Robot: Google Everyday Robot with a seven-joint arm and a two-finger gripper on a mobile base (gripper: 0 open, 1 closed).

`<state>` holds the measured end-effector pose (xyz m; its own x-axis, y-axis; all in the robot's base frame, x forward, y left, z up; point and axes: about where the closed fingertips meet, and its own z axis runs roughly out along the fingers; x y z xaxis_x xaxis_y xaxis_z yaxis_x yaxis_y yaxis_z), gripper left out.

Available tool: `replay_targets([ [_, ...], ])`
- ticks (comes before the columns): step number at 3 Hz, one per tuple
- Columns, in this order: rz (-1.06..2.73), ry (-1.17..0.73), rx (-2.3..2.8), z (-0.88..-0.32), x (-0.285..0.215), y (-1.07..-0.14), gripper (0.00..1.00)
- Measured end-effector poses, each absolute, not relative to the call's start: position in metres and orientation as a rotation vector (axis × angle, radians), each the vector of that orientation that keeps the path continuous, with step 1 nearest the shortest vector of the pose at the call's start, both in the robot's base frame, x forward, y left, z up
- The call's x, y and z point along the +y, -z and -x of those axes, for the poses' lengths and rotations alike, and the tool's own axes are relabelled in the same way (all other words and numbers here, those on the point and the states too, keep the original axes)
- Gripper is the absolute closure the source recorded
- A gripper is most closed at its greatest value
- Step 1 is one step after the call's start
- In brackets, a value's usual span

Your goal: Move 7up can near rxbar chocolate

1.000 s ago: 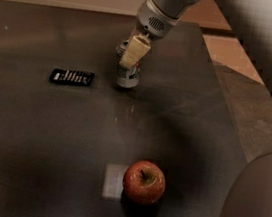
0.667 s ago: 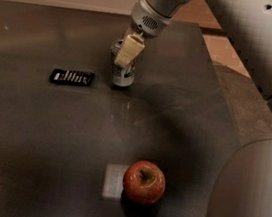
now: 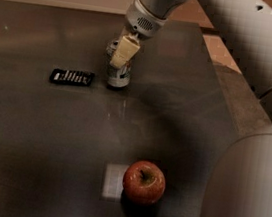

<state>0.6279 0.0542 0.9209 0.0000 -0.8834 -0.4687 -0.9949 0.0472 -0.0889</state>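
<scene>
The 7up can [image 3: 119,75] is a small silver-grey can standing upright on the dark table, a short way right of the rxbar chocolate [image 3: 72,77], a flat black bar with white lettering lying flat. My gripper [image 3: 119,52] comes down from the upper right and sits around the can's upper part, its cream-coloured finger [image 3: 124,51] over the can's front. The can's base rests on the table.
A red apple [image 3: 144,181] sits near the front of the dark table [image 3: 36,132], beside a pale square patch [image 3: 113,180]. The table's right edge runs diagonally past a tan floor. My arm's large grey body fills the right side.
The gripper with the can has shifted slightly left, toward the rxbar chocolate. The apple and bar have not moved.
</scene>
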Motion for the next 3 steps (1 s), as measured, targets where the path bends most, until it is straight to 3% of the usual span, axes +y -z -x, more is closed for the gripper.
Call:
replay_targets([
  [1,1.911,-0.413,1.917,-0.624,0.066,-0.913,1.00],
  [3,1.948,-0.473,1.898,-0.619,0.083,-0.901,0.59],
])
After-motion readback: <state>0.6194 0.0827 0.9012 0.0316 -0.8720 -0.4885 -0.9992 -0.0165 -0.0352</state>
